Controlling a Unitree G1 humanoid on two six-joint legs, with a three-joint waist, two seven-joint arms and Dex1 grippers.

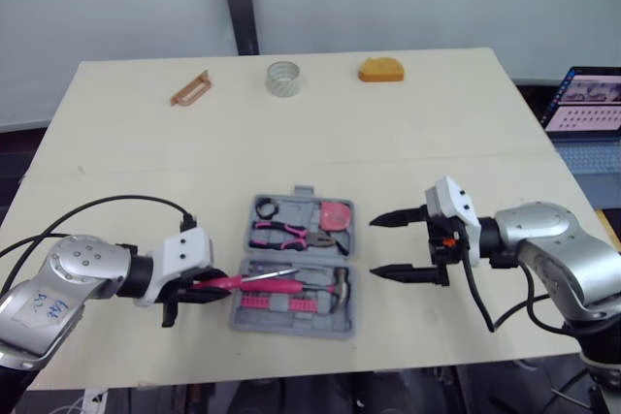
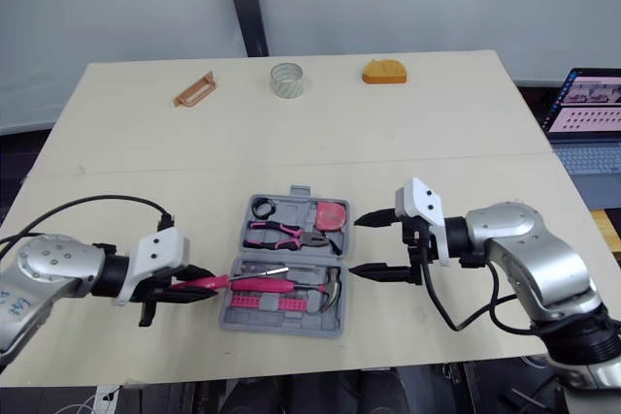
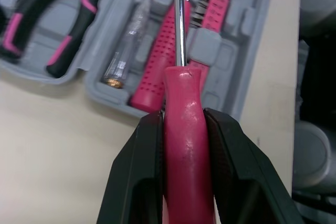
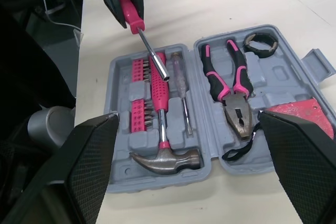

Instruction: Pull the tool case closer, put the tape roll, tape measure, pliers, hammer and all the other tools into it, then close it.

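On pale wood table (image 1: 437, 123), left gripper (image 3: 185, 124) pinches glossy pink-handled screwdriver (image 1: 254, 281).

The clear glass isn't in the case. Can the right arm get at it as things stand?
Probably yes, if it stretches: the right gripper is open and empty beside the tool case, and nothing lies between it and the clear glass near the table's far edge. The distance is the doubt.

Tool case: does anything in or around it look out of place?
A clear glass, an orange thing and a brown tool lie at the far edge of the table, far from the case. The left gripper holds a pink screwdriver slanted over the hammer, not seated.
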